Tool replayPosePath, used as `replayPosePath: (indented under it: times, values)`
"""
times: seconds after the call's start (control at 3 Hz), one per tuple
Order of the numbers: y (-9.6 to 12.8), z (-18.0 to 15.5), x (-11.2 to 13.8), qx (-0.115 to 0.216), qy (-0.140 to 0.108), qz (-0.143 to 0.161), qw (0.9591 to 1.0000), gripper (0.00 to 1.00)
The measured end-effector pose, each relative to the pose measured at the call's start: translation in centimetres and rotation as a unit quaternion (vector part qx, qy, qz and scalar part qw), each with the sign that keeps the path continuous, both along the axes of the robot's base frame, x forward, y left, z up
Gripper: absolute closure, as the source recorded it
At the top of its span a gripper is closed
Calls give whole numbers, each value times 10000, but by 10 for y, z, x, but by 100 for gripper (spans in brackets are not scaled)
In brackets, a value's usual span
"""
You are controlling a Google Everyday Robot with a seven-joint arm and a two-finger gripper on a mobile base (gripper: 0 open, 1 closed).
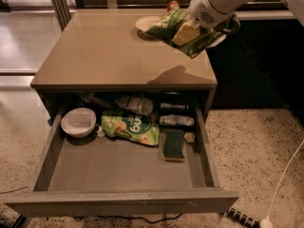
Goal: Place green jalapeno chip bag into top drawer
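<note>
My gripper (189, 31) is shut on the green jalapeno chip bag (168, 23), a crinkled dark-green foil bag. It holds the bag in the air above the back right of the taupe cabinet top (109, 51), and the bag casts a shadow near the top's front right edge. The top drawer (123, 201) is pulled wide open below and in front, with its flat front panel nearest me. The white arm comes in from the upper right.
In the drawer are a white bowl (78, 121), a lighter green bag (130, 126), a green sponge (173, 145), a bottle (136, 105) and cans (176, 120). A white dish (146, 23) sits at the cabinet top's back. A cable and power strip (242, 216) lie on the floor at right.
</note>
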State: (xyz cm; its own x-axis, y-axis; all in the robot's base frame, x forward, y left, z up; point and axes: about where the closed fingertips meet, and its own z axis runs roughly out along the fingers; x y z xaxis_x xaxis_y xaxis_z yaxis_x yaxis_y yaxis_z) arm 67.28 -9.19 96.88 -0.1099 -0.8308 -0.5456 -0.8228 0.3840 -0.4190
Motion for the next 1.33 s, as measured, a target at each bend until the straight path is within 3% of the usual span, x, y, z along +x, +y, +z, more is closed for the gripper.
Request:
replayPosePath:
  times: [0.33,0.67,1.0,1.33]
  values:
    - [3,-26,-15,-53,106,8,9999,100]
    - [6,-60,-27,-131,375,127,9991,100]
    - [7,-56,-27,-128,339,126,9993,100]
    - [12,-52,-54,-70,179,180,9997,100]
